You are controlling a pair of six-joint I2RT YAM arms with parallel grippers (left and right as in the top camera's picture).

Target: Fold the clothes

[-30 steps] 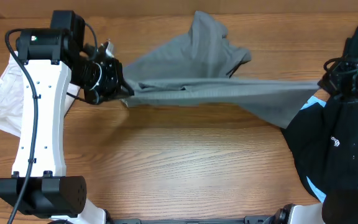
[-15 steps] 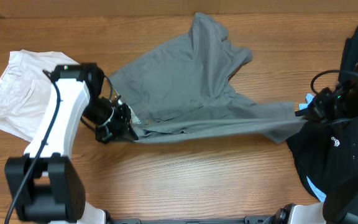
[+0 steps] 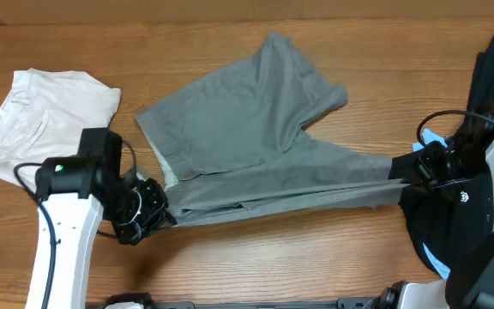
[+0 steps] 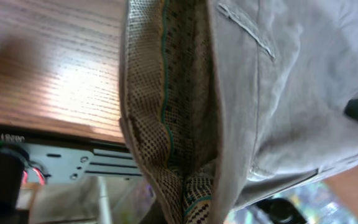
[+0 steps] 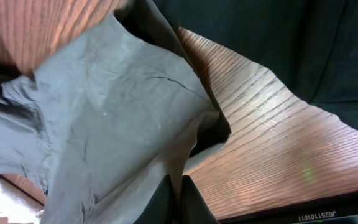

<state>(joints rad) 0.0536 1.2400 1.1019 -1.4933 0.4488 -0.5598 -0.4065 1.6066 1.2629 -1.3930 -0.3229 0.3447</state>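
Pinching one end of the grey garment (image 3: 256,129), the left hand (image 3: 154,211) is clenched on the waistband, near the counter's (image 3: 273,257) front edge and toward its left side. In the left wrist view the band turns open right at the hand, showing a dotted lining (image 4: 160,112) with a thin green stripe; the fingers themselves are hidden by cloth.

The right hand (image 3: 404,176) is clenched on the opposite end of the same garment, close to the right edge. In its wrist view the dark fingers (image 5: 161,202) are closed together with the grey cloth caught between them, and the cloth rises from them in a crumpled sheet.

Between the two hands the cloth is drawn into a tight ridge that runs left to right across the front middle of the counter. The rest of the garment spreads flat from that ridge toward the back edge, one part reaching the back centre.

A white garment (image 3: 45,120) lies flat at the back-left corner, apart from the grey one. A black garment (image 3: 461,223) lies heaped along the right edge, under the right arm.
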